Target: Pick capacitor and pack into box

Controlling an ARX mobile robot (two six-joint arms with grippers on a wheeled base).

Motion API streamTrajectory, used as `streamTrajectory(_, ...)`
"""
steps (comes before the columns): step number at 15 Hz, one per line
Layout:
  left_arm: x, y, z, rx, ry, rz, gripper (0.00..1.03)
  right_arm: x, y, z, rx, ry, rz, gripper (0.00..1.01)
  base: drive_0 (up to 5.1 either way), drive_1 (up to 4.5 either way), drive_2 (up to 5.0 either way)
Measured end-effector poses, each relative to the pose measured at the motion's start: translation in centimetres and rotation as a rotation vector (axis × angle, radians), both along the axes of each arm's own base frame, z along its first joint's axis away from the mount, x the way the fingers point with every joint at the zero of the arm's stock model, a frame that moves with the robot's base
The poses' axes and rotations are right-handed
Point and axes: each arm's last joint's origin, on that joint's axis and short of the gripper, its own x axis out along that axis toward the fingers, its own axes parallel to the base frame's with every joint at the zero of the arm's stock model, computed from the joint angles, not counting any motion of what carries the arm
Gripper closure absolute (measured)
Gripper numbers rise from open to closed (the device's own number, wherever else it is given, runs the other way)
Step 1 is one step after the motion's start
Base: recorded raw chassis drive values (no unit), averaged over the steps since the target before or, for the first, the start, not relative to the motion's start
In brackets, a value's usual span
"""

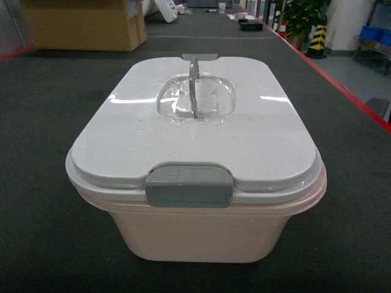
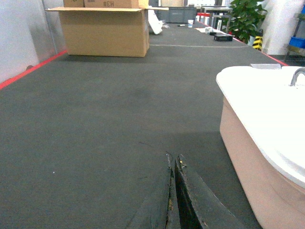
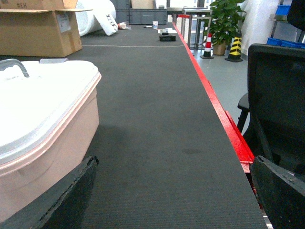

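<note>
Box [image 1: 201,226] lidded on dark mat [image 1: 49,183], left fingers [image 2: 188,200] clenched, right fingers [image 3: 66,200] released.

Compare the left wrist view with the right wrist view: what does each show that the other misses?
Left wrist only: the left hand, its fingers pressed together, and the surface's red left edge. Right wrist only: the right hand spread wide and a black chair. Both: the box with its white lid on, the cardboard carton and the potted plant.
</note>
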Motion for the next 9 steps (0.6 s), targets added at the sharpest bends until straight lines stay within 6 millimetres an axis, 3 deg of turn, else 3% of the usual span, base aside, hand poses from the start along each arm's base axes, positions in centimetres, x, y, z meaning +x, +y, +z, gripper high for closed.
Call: streamTrajectory(9,-1.3,0.0,-0.6,0.000,-0.016,0.002,1.01,0.0,0.0,0.0,0.000,0.000,0.000,0.03,0.0,0.00,0.0)
